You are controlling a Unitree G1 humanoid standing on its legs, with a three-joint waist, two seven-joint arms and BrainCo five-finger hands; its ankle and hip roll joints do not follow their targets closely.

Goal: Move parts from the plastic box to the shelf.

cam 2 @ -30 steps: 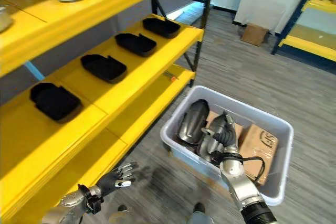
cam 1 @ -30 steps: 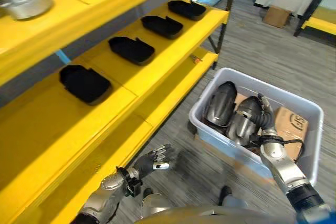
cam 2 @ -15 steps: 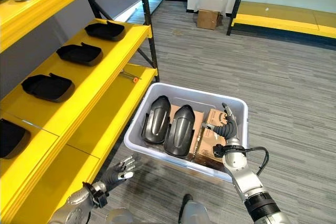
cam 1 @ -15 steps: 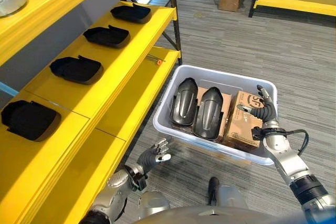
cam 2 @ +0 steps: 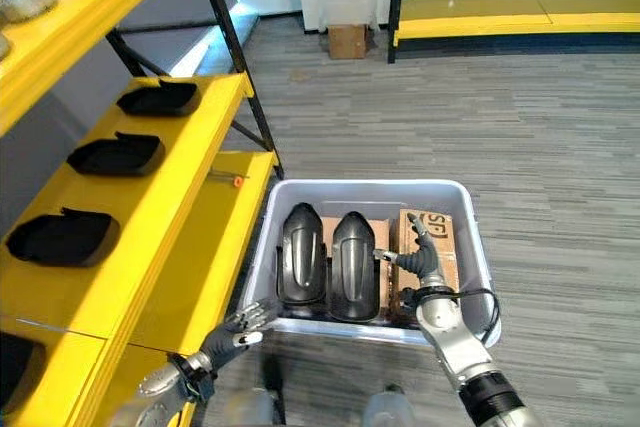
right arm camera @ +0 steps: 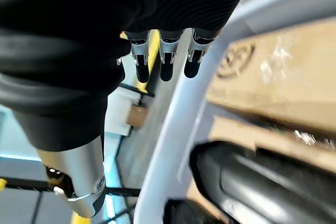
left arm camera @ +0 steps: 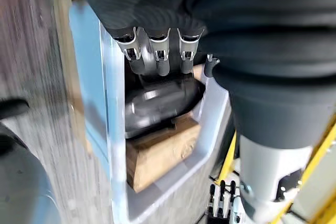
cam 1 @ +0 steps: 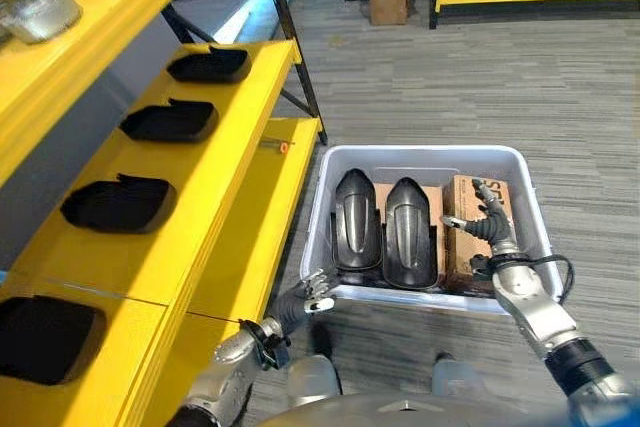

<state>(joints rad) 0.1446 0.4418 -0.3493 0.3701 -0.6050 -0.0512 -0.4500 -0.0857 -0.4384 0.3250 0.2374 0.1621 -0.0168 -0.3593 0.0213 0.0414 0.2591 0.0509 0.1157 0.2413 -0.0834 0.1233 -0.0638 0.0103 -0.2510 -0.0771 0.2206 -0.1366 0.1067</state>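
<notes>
Two dark parts lie side by side in the plastic box standing on a cardboard box, with a cardboard carton at their 3 o'clock. The right hand hovers over that carton with fingers spread, holding nothing. The left hand, fingers relaxed and empty, hangs at the box's 7 o'clock corner beside the yellow shelf, where black trays sit in a row.

— Where is the left hand?
— Lower middle of the frame, forearm rising from the bottom edge, fingers loosely spread.
— The right hand?
— Right of centre, raised, fingers relaxed, holding nothing.
</notes>
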